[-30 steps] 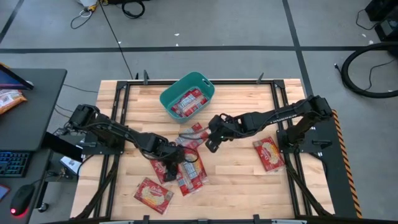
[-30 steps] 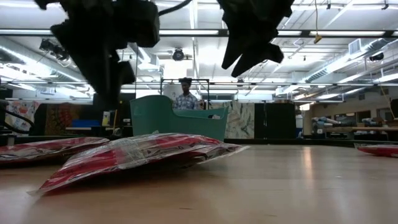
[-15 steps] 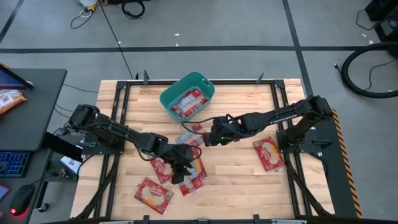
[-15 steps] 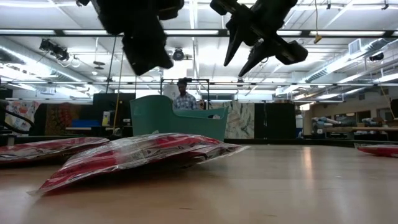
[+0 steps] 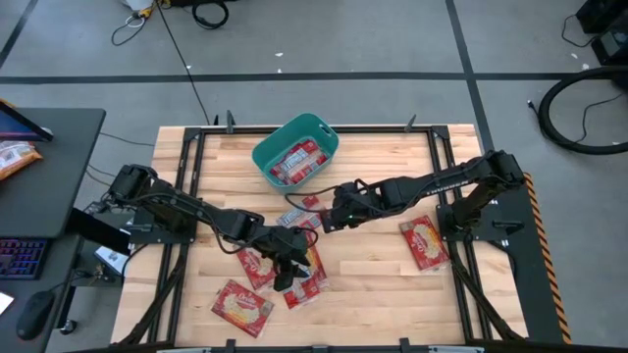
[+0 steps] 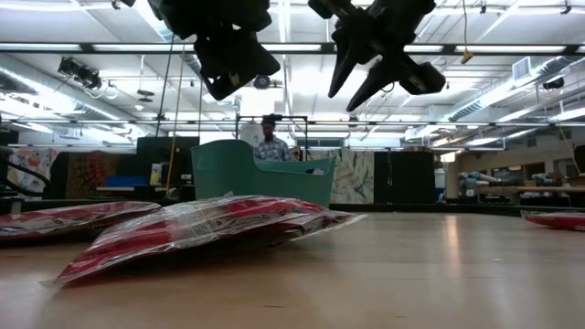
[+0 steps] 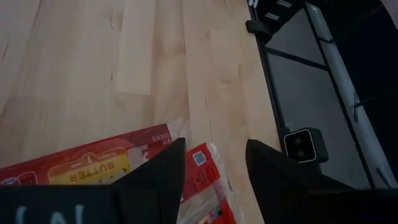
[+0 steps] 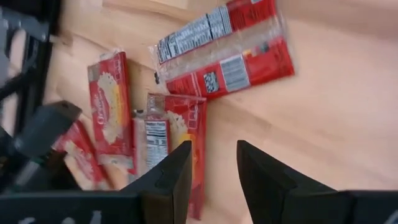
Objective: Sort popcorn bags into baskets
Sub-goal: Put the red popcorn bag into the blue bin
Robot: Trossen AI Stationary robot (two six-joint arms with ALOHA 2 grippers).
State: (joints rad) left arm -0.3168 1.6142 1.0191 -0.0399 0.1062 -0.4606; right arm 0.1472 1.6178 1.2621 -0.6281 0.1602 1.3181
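Observation:
Several red popcorn bags lie flat on the wooden table: one (image 5: pixel 305 209) just near of the tub, a cluster (image 5: pixel 299 276) at centre-left, one (image 5: pixel 241 305) at the near edge and one (image 5: pixel 424 242) on the right. More bags lie inside the teal tub (image 5: pixel 265 149) at the far side. My left gripper (image 5: pixel 286 263) hovers open above the cluster, with a bag (image 7: pixel 93 163) beneath its fingers. My right gripper (image 5: pixel 328 218) hangs open beside the bag near the tub (image 8: pixel 229 48). Both grippers (image 6: pixel 228 64) (image 6: pixel 377 64) are well above the tabletop.
A black metal frame (image 5: pixel 446 211) runs round the table's edges. Bare wood lies between the central bags and the right-hand bag. A desk with a keyboard (image 5: pixel 22 257) stands left of the table. A person (image 6: pixel 270 142) stands in the room behind the tub.
My left gripper has risen from close over the clustered bags to well above them, carrying nothing. My right gripper has turned about its wrist and otherwise barely moved. The bags have stayed where they were.

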